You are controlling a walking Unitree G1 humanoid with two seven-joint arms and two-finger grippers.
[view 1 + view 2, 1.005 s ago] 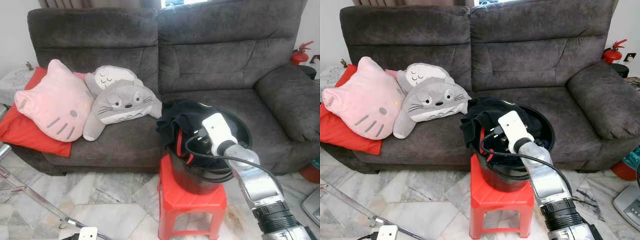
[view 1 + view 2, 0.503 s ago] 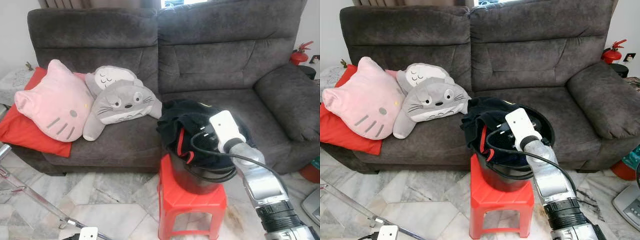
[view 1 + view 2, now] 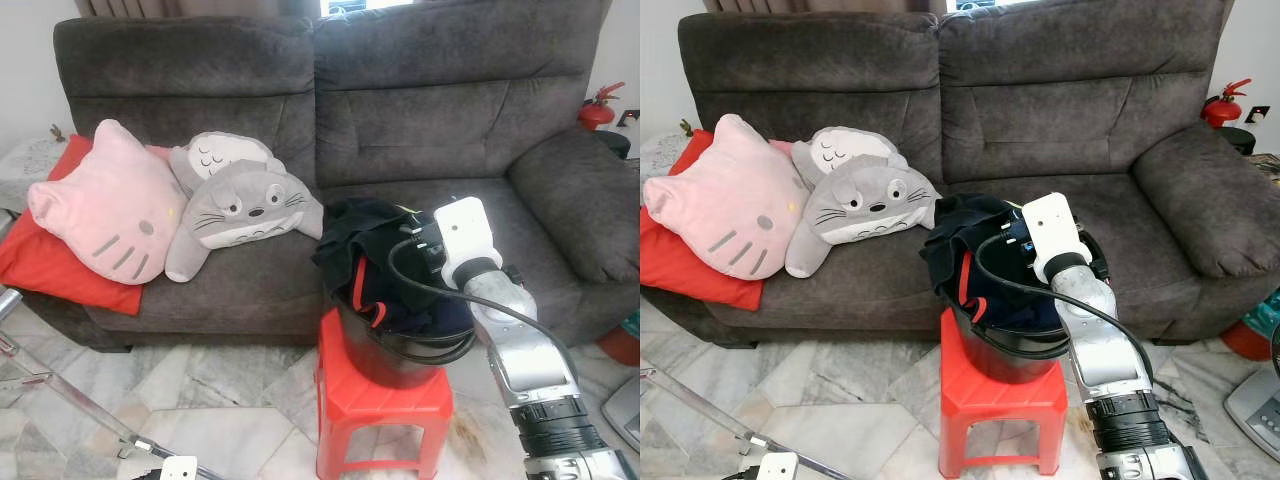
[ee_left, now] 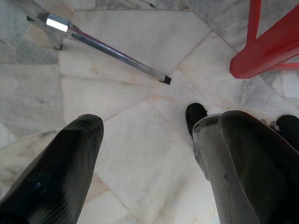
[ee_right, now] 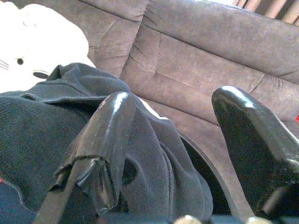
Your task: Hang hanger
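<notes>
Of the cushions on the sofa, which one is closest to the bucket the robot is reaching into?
The grey cat-faced plush. It lies just beside the black bucket, while the pink cat cushion and the red cushion under it lie further toward the sofa's far end.

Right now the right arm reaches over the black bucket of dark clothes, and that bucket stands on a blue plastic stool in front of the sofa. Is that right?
Not quite. The stool is red, not blue, as the left eye view shows. The rest holds: the right gripper, jaws apart, reaches over the black bucket of dark clothes, in front of the sofa.
</notes>
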